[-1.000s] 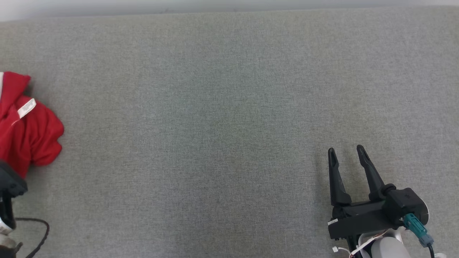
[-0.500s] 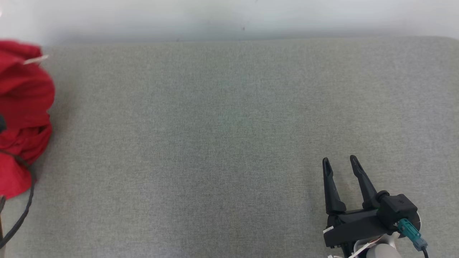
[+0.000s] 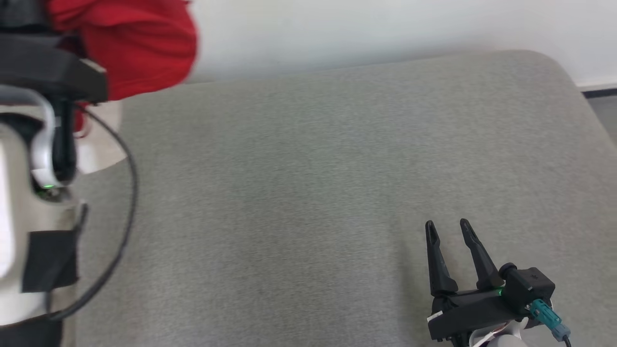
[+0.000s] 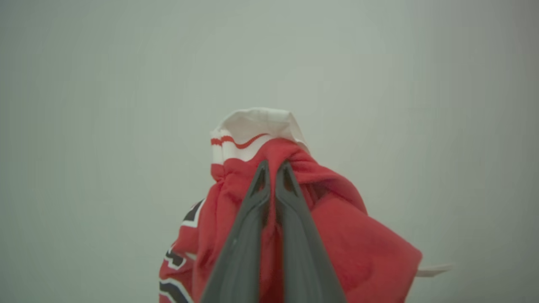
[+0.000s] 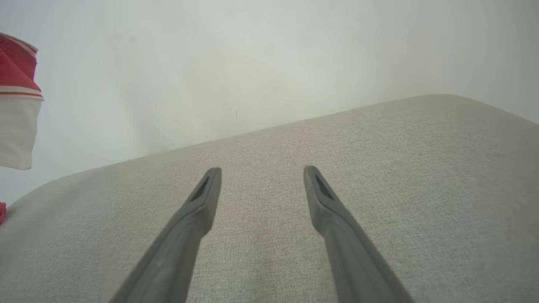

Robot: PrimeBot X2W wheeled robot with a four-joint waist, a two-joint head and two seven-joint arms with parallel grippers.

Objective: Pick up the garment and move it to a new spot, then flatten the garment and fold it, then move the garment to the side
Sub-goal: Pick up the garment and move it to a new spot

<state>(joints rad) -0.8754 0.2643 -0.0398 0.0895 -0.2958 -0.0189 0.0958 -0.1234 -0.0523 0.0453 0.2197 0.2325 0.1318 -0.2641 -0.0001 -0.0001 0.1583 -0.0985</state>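
The garment (image 3: pixel 140 43) is red with a white, red-striped hem and black-and-white markings. It hangs bunched at the top left of the head view, lifted off the grey surface (image 3: pixel 308 168). My left gripper (image 4: pixel 273 166) is shut on a fold of the garment (image 4: pixel 358 235) near its white trim. The left arm's pale wrist (image 3: pixel 19 159) fills the left edge of the head view. My right gripper (image 3: pixel 446 226) rests low at the lower right, open with nothing between its fingers (image 5: pixel 202 198). The garment's white hem (image 5: pixel 17 126) hangs at the left edge of the right wrist view.
The grey padded surface has a rounded far right corner (image 3: pixel 554 62), with a strip of floor (image 3: pixel 602 106) beyond it. A white wall (image 3: pixel 361 29) runs behind. A black cable (image 3: pixel 129 193) loops off my left wrist.
My left arm has raised the garment off the surface, up and toward the centre. The head camera has tilted up, showing more wall. The right gripper stays open in place.
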